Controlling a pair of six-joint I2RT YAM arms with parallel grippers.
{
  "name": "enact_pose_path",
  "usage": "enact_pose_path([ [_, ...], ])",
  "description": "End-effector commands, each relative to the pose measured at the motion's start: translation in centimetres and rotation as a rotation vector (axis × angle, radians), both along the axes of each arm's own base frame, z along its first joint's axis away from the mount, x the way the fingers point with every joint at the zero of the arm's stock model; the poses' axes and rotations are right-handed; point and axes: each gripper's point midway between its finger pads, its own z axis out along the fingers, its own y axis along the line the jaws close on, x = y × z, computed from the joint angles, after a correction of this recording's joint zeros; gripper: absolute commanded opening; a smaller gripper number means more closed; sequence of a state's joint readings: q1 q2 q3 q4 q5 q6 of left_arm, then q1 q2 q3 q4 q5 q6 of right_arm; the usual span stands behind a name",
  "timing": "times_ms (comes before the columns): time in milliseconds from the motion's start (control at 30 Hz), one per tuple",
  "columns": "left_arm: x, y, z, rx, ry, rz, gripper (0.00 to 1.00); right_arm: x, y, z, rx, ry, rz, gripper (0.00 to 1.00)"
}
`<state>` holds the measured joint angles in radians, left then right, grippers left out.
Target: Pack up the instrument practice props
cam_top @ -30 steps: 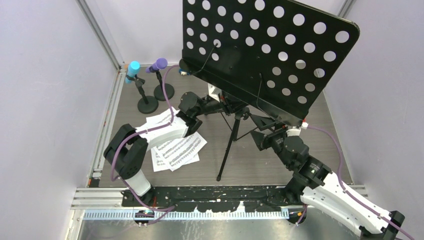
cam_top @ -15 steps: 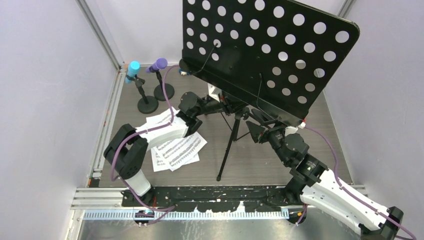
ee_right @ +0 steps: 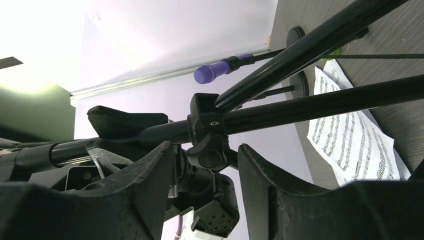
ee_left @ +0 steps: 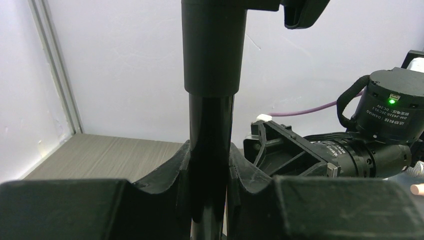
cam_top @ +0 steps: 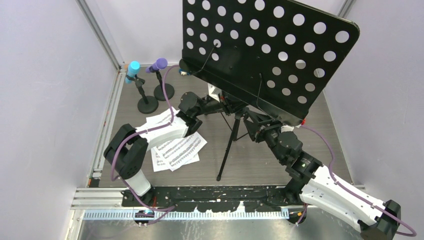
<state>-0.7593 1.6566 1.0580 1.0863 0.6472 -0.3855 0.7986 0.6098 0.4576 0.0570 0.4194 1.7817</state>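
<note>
Rack pole [ee_left: 210, 125] in left jaws — hub [ee_right: 209, 142] between right jaws

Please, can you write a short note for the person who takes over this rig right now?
Left gripper: shut on the stand pole.
Right gripper: open, jaws either side of the tripod hub, not clamped.
Music rack stands on its legs; sheet music lies on the table; cyan microphone and purple microphone sit in their holders, far left.
Done: nothing packed. Left: fold the stand, pack everything.
</note>
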Motion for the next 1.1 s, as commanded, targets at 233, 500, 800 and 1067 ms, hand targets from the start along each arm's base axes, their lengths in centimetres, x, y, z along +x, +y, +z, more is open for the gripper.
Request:
enact_pose_path([
  [233, 0.8, -0.5, -2.3, 0.053, 0.162, -0.006, 0.0, 0.5, -0.6, 0.5, 0.014, -0.032, -0.045, 0.22],
  [500, 0.8, -0.4, -2.3, 0.052, 0.162, -0.008, 0.0, 0.6, -0.9, 2.1, -0.274, -0.204, -0.049, 0.07],
  [800, 0.7, -0.5, -2.0, 0.051, 0.161, -0.015, 0.0, 0.6, -1.1, 5.0, -0.815, -0.536, -0.029, 0.09],
  [1067, 0.5, -0.3, -1.9, 0.054, 0.154, -0.01, 0.0, 0.1, -3.3, 4.6, -1.013, -0.524, -0.037, 0.61],
])
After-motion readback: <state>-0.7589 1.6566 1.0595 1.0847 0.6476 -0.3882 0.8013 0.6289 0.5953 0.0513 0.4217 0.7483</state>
